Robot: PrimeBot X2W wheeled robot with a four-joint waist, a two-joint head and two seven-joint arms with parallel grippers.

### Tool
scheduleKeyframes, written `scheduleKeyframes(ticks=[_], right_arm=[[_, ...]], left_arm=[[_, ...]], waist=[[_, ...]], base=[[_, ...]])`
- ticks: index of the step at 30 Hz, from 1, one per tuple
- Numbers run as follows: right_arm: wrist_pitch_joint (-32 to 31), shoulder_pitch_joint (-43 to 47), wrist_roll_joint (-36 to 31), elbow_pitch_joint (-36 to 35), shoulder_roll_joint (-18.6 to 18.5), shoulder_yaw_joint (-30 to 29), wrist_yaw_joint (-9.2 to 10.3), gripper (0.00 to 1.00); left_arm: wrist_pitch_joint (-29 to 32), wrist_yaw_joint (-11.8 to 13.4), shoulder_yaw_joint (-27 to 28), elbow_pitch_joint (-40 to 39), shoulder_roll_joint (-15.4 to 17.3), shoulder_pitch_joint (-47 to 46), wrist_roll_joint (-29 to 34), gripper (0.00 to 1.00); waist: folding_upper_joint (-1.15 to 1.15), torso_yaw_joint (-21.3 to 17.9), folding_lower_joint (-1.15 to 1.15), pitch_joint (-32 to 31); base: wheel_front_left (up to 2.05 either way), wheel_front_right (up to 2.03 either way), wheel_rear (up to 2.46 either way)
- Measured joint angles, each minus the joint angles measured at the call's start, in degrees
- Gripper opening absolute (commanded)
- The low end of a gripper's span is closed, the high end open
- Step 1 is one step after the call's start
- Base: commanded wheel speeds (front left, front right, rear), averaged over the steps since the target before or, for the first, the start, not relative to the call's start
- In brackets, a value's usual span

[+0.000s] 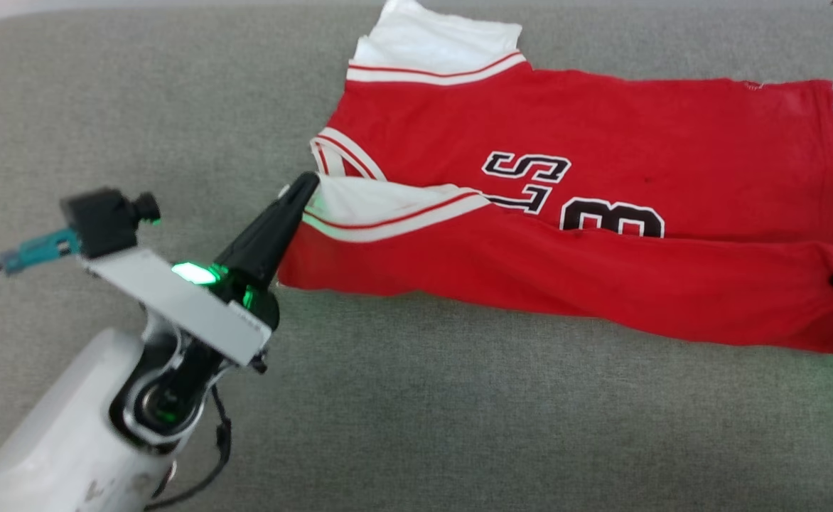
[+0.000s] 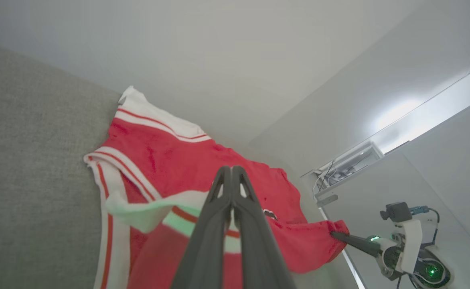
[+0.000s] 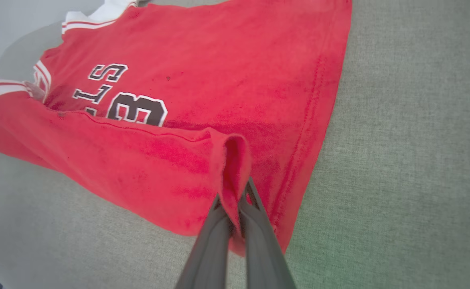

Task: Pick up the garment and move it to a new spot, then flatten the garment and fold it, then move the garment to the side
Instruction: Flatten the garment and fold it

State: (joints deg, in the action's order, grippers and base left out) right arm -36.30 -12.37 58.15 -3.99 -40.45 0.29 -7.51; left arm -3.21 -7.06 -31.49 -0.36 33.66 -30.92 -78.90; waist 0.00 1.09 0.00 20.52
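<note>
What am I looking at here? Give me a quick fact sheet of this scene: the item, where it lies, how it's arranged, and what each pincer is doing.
Item: red jersey
Surface: grey fabric surface
Arrangement: near long edge folded over the front, hiding part of the black print
Left pincer: shut on the near white sleeve
Right pincer: shut on the hem corner of the folded edge

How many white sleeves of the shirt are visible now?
2. The far sleeve lies at the garment's upper edge in the head view; the near sleeve is folded over the red front, held by the left gripper.
</note>
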Motion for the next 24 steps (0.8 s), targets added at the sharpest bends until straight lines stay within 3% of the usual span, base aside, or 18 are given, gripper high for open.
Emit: scheduleKeyframes(ticks=[9, 22, 23, 24], right_arm=[[1.42, -7.67, -3.8, 8.22, 2.8, 3.66, 0.0, 0.0], [7.19, -12.82, -4.17, 13.59, 1.79, 9.29, -0.02, 0.0], [7.64, -12.96, -4.11, 13.57, 1.68, 9.68, -0.02, 0.0], [8.16, -12.97, -3.97, 13.5, 1.62, 10.01, -0.02, 0.05]], left_arm=[[-0.56, -0.25, -3.16, 15.01, -3.34, -7.32, 3.33, 0.0], [-2.7, -0.27, -10.35, 24.35, -4.31, -14.17, 6.81, 0.0], [-2.57, -0.27, -11.0, 24.85, -4.31, -14.61, 6.78, 0.25], [-2.3, -0.27, -11.68, 25.16, -4.08, -15.0, 6.79, 0.87]], waist=[[0.0, -0.87, 0.0, 3.61], [0.0, -1.02, 0.0, 7.49], [0.0, -1.06, 0.0, 7.41], [0.0, -1.09, 0.0, 7.25]], base=[[0.0, 0.0, 0.0], [0.0, 0.0, 0.0], [0.0, 0.0, 0.0], [0.0, 0.0, 0.0]])
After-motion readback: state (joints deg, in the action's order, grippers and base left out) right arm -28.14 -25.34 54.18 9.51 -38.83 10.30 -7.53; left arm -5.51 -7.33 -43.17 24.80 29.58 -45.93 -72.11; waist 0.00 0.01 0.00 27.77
